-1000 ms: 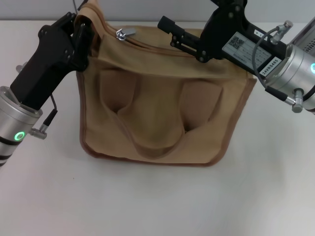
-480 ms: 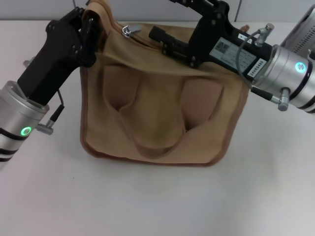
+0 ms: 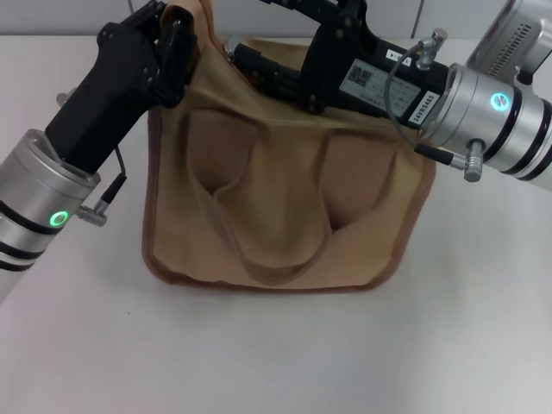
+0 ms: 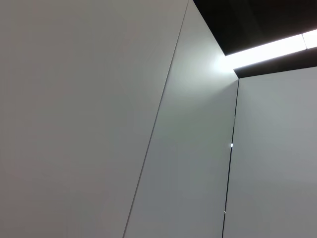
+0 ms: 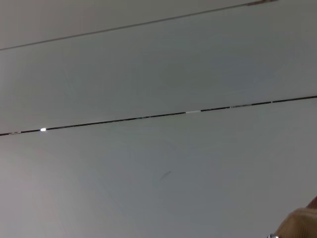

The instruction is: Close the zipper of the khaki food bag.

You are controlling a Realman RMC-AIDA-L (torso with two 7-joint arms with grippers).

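The khaki food bag point(image 3: 285, 198) stands on the white table in the head view, its one looped handle hanging on the near side. My left gripper point(image 3: 172, 39) is at the bag's back left corner, shut on a raised fold of its fabric. My right gripper point(image 3: 259, 39) reaches from the right across the bag's top panel, jaws apart, one black finger point(image 3: 254, 65) low over the zipper line. The zipper's silver pull is almost hidden just left of that finger. A sliver of the bag point(image 5: 302, 223) shows in the right wrist view.
The white table point(image 3: 276, 362) stretches in front of and beside the bag. My right arm's silver forearm point(image 3: 492, 121) hangs over the bag's right end. The left wrist view shows only wall panels and a ceiling light.
My right gripper has moved left along the bag's top towards the pull. My left gripper has shifted slightly right and farther back, still holding the bag's corner.
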